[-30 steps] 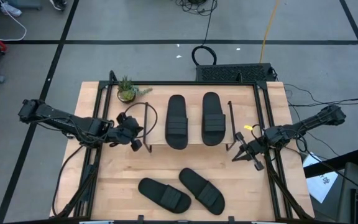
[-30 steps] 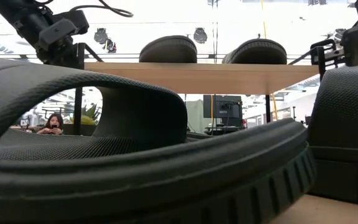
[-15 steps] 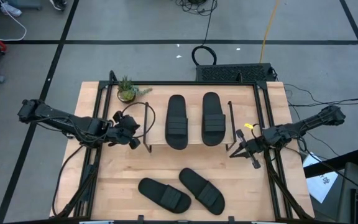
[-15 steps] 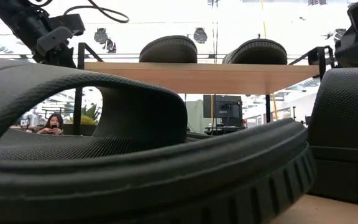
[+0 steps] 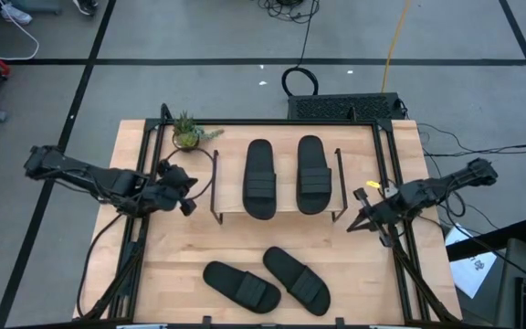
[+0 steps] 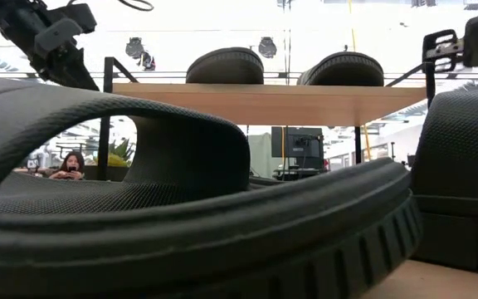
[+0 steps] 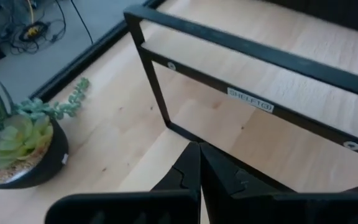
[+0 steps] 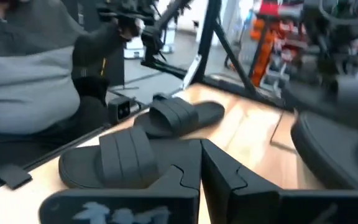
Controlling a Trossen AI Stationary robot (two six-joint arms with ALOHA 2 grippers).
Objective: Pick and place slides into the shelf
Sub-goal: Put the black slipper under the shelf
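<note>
Already two of the slides (image 5: pixel 260 178) (image 5: pixel 312 174) sit side by side on the shelf (image 5: pixel 277 212), their long axes running from the near edge of the worktop (image 5: pixel 153 265) toward the far edge. The other two slides (image 5: pixel 240 285) (image 5: pixel 296 280) lie on the worktop in front of the shelf, near the front edge, touching or almost touching, each angled so its long axis slants across the worktop, not squarely like the shelved pair.

Both arms hang out at the shelf's ends, away from that loose pair. The left claw (image 5: pixel 177 195) is clenched and empty just outside the shelf's left leg frame, not far from a small potted plant (image 5: pixel 187 132); its wrist view looks down on the black leg frame (image 7: pixel 241 68) and bare wood. The right claw (image 5: pixel 362 216) is likewise clenched on nothing beside the shelf's right end, and its wrist view looks across the worktop at the two loose slides (image 8: pixel 126 158) (image 8: pixel 182 115).

From either claw the remaining slides lie toward the front of the worktop and inward toward its middle. By my reading the right claw stands somewhat nearer the right-hand loose slide, while the left-hand one lies about midway between the two arms. Either claw would have to open and turn to meet the slanted strap across its width.
</note>
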